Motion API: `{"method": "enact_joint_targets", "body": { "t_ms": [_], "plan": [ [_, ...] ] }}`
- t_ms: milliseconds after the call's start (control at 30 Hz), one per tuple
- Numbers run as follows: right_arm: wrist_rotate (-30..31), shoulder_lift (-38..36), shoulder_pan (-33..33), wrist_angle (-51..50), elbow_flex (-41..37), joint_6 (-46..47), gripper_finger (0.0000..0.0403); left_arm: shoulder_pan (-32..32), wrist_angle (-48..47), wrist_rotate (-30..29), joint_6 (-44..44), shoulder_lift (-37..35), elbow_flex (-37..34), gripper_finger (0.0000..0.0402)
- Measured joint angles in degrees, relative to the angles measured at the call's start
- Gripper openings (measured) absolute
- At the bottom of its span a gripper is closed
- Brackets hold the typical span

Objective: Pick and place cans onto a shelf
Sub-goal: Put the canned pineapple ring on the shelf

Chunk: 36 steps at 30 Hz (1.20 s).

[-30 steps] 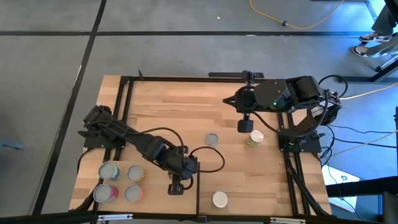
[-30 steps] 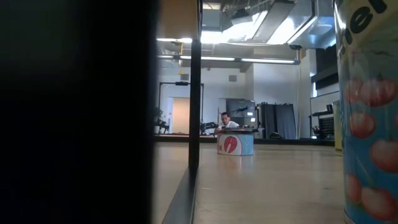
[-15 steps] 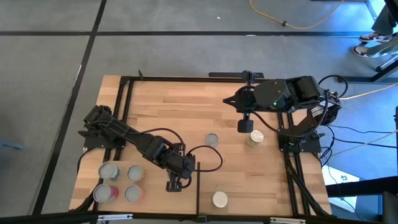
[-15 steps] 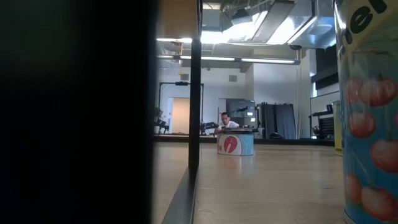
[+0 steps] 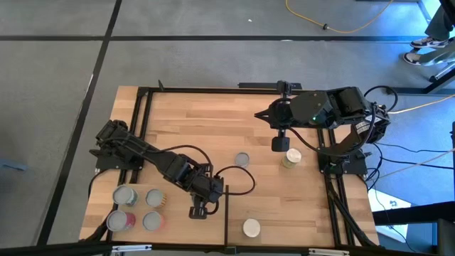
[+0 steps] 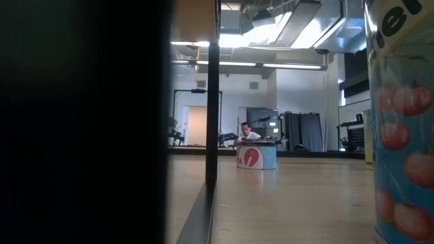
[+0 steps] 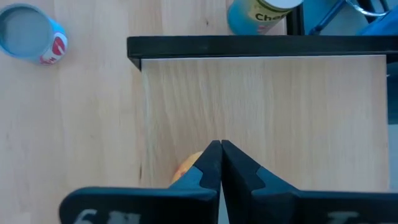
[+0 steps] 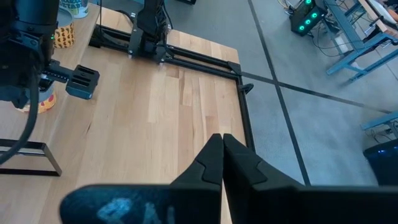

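Observation:
Several cans (image 5: 125,194) stand upright on the shelf (image 5: 181,229) at the table's near left. My left gripper (image 5: 197,210) hovers shut over the shelf's right part, empty; in its wrist view the fingers (image 7: 221,152) point down at the bare board (image 7: 267,106). Three cans stand on the tabletop: a grey-topped one (image 5: 242,160), a yellow-green one (image 5: 291,158) and a white-topped one (image 5: 251,227). My right gripper (image 5: 279,143) hangs shut and empty, high over the table's far right.
The shelf's black frame (image 7: 249,45) edges the board on the side toward the loose cans. An orange shape (image 7: 185,168) peeks out beside the left fingers, mostly hidden. In the low view a cherry-label can (image 6: 400,135) stands close and a person sits far behind.
My left gripper's tip has swung slightly toward the table's far side above the shelf and stays shut. The cans have kept their places.

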Motion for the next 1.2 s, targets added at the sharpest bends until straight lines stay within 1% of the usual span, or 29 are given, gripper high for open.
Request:
{"method": "enact_joint_targets", "body": {
  "t_ms": [100,333,600,833,1200],
  "plan": [
    [-0.1,0.0,0.0,0.0,0.0,0.0,0.0005,0.2,-0.2,1.1,-0.2,0.0,0.0,0.0000],
    [-1.9,0.0,0.0,0.0,0.0,0.0,0.0005,0.2,-0.3,1.3,-0.9,0.0,0.0,0.0000],
    [-1.9,0.0,0.0,0.0,0.0,0.0,0.0005,0.2,-1.2,1.3,-1.8,0.0,0.0,0.0000],
    [-1.9,0.0,0.0,0.0,0.0,0.0,0.0005,0.2,-3.7,1.3,-4.4,0.0,0.1,0.0000],
    [-1.9,0.0,0.0,0.0,0.0,0.0,0.0005,-0.5,-6.4,3.0,-9.1,0.0,0.1,0.0000]
  ]
}}
